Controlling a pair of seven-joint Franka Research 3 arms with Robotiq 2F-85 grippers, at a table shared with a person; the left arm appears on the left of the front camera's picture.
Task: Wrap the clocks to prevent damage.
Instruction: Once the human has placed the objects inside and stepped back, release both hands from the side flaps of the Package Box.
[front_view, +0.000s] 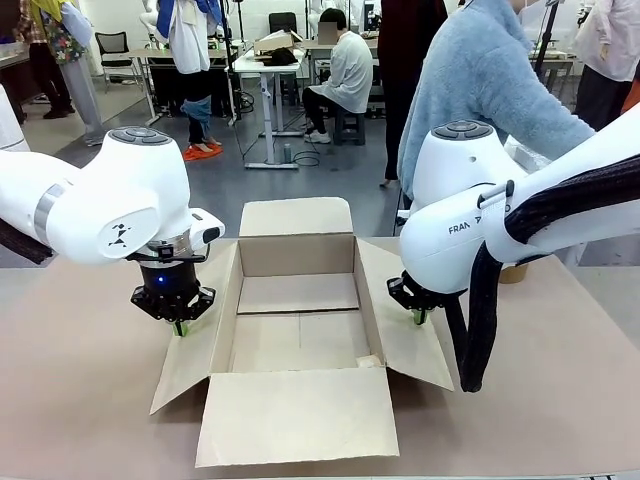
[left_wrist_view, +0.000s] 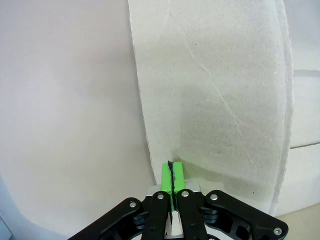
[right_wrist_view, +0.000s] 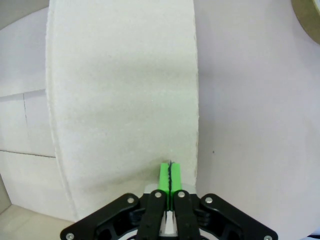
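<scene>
cardboard box (front_view: 298, 330) stands open, left jaws and right jaws each pinched together, tips touching its side flaps (front_view: 203, 345).

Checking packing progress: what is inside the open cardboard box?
The cardboard box shows only its bare floor; nothing lies on it. The near wall's inner face is hidden from the front camera.

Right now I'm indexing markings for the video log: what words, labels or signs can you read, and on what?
"FRAN": on the right arm, white housing; the rest of the word is hidden.
A small dark logo mark without letters: on the left arm.
Cardboard box: no print to be seen in any of the three views.
</scene>
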